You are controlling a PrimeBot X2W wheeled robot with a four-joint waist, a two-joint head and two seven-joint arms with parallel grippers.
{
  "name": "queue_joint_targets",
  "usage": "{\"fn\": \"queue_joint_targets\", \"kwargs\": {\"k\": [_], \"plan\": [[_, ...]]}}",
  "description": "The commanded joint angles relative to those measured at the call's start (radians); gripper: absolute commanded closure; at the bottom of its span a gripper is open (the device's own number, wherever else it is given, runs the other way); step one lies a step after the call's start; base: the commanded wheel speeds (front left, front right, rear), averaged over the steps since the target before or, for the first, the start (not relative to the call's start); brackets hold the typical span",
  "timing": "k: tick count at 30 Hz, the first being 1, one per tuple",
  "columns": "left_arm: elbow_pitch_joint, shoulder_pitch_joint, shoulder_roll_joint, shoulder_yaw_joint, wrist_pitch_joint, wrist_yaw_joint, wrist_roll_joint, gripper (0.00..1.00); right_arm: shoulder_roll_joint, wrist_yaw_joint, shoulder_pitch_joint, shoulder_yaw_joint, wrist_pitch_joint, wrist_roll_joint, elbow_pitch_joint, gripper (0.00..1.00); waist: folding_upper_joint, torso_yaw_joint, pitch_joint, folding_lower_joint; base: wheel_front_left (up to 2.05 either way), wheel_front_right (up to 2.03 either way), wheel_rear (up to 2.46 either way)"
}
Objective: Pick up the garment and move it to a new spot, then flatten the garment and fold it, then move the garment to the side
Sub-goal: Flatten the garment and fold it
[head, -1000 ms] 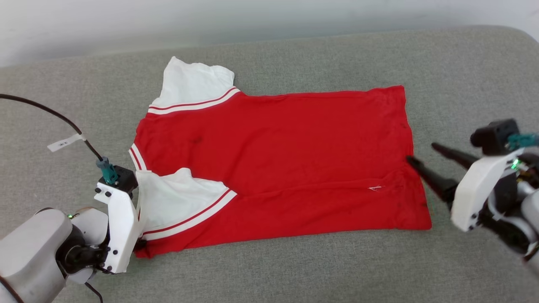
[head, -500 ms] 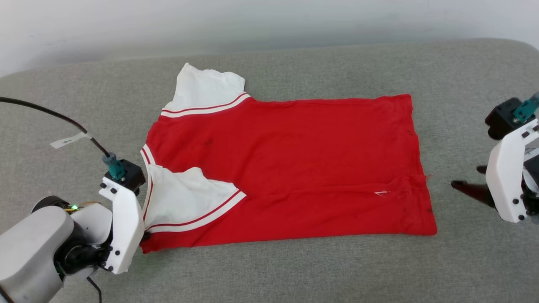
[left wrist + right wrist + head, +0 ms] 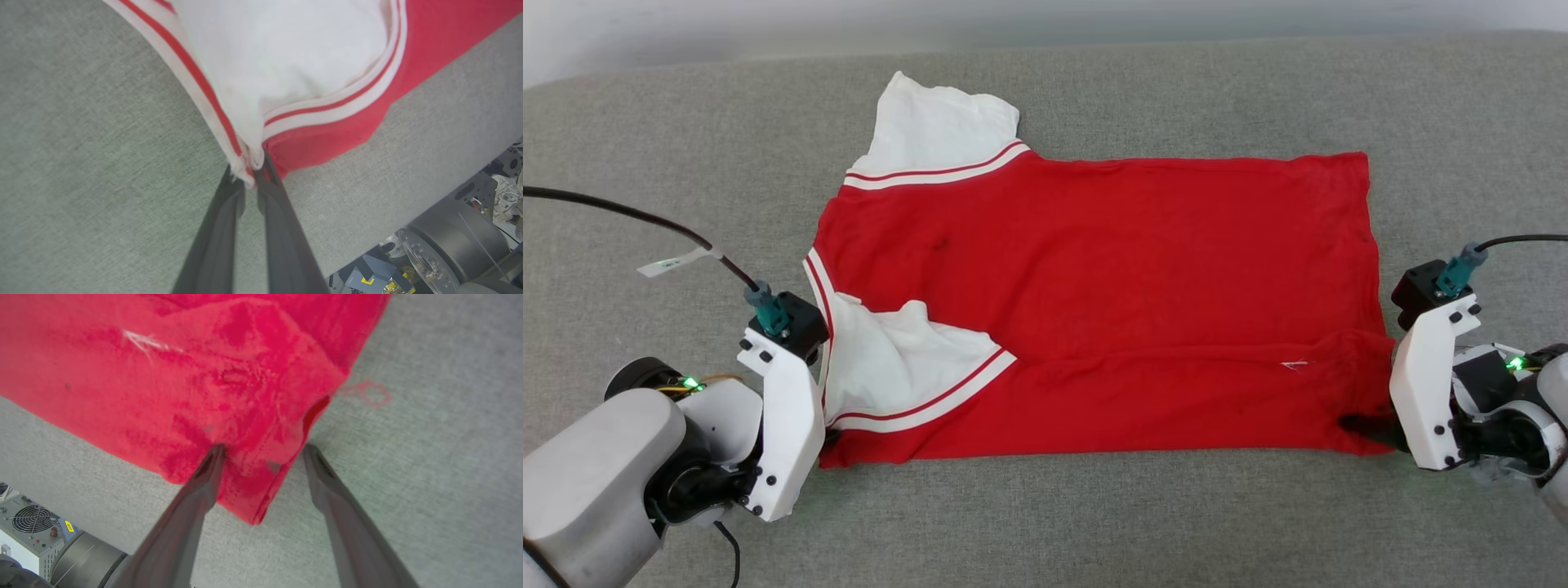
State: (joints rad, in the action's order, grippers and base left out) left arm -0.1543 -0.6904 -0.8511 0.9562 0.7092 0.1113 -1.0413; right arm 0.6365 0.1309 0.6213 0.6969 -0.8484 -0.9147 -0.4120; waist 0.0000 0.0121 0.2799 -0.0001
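The garment (image 3: 1094, 286) lies spread on the grey cushion, red body with white sleeves, collar end to the left and hem to the right. Its near sleeve (image 3: 890, 359) is folded onto the body. My left gripper (image 3: 249, 175) is shut on the striped trim at the garment's (image 3: 286, 61) near left corner; in the head view its fingers are hidden behind the white wrist mount (image 3: 784, 425). My right gripper (image 3: 263, 451) is open at the near right hem corner of the garment (image 3: 184, 375). One finger lies on the red fabric, the other on the cushion beside the edge. From the head, the right gripper (image 3: 1364, 426) shows one dark finger at that corner.
The grey cushioned surface (image 3: 1094, 523) stretches around the garment on all sides. A black cable (image 3: 621, 216) arcs to my left wrist. Past the cushion's front edge, the robot's base and machine parts (image 3: 449, 253) and a fan box (image 3: 32, 522) show in the wrist views.
The head camera has shifted. My open right gripper has come from off to the right of the hem in to the garment's near right corner. The left gripper has kept its hold.
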Motion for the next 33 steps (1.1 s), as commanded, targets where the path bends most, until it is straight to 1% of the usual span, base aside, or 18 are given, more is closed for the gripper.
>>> {"fn": "queue_joint_targets", "kwargs": {"k": [1, 4, 5, 6, 9, 15, 23, 26, 30, 33], "plan": [[0.0, -0.011, 0.001, -0.001, -0.004, -0.003, 0.003, 1.0, -0.044, 0.0, -0.052, 0.031, 0.002, 0.002, -0.024, 0.0, 0.0, 0.002, 0.005, 0.0001, 0.0, 0.0, 0.0], [-0.005, -0.003, 0.006, -0.001, -0.011, -0.003, -0.002, 1.0, -0.07, 0.0, -0.065, 0.058, 0.012, 0.006, -0.04, 0.0, 0.0, -0.001, 0.011, 0.0001, 0.0, 0.0, 0.0], [-0.007, 0.0, 0.007, -0.001, -0.012, -0.003, -0.003, 1.0, -0.072, 0.0, -0.063, 0.063, 0.02, 0.008, -0.039, 0.42, 0.0, -0.003, 0.01, 0.0001, 0.0, 0.0, 0.0], [-0.01, 0.004, 0.008, 0.0, -0.016, -0.003, -0.005, 1.0, -0.072, 0.0, -0.057, 0.063, 0.032, 0.008, -0.034, 1.0, 0.0, -0.005, 0.007, 0.0001, 0.0, 0.0, 0.0], [-0.021, 0.014, 0.009, 0.001, -0.021, -0.001, -0.012, 1.0, -0.045, 0.0, -0.037, 0.062, 0.066, 0.004, 0.004, 1.0, 0.0, -0.008, -0.011, 0.0001, 0.0, 0.0, 0.0], [-0.016, 0.043, -0.016, -0.014, -0.043, 0.001, -0.045, 1.0, 0.059, 0.0, -0.019, 0.05, 0.109, -0.013, 0.108, 1.0, 0.0, -0.018, -0.073, 0.0001, 0.0, 0.0, 0.0], [0.06, 0.118, -0.058, -0.007, -0.044, -0.007, -0.094, 1.0, 0.175, 0.0, -0.119, 0.03, 0.11, -0.058, 0.224, 1.0, 0.0, -0.02, -0.139, 0.0001, 0.0, 0.0, 0.0], [0.095, 0.165, -0.075, -0.004, -0.062, -0.021, -0.111, 1.0, 0.204, 0.0, -0.179, 0.006, 0.111, -0.079, 0.261, 1.0, 0.0, -0.025, -0.15, 0.0001, 0.0, 0.0, 0.0], [0.112, 0.224, -0.079, 0.013, -0.086, -0.042, -0.121, 1.0, 0.225, 0.0, -0.268, -0.015, 0.1, -0.083, 0.284, 1.0, 0.0, -0.028, -0.152, 0.0001, 0.0, 0.0, 0.0], [0.095, 0.253, -0.07, 0.024, -0.101, -0.051, -0.114, 1.0, 0.211, 0.0, -0.304, -0.037, 0.1, -0.077, 0.269, 1.0, 0.0, -0.031, -0.145, 0.0001, 0.0, 0.0, 0.0]]}}
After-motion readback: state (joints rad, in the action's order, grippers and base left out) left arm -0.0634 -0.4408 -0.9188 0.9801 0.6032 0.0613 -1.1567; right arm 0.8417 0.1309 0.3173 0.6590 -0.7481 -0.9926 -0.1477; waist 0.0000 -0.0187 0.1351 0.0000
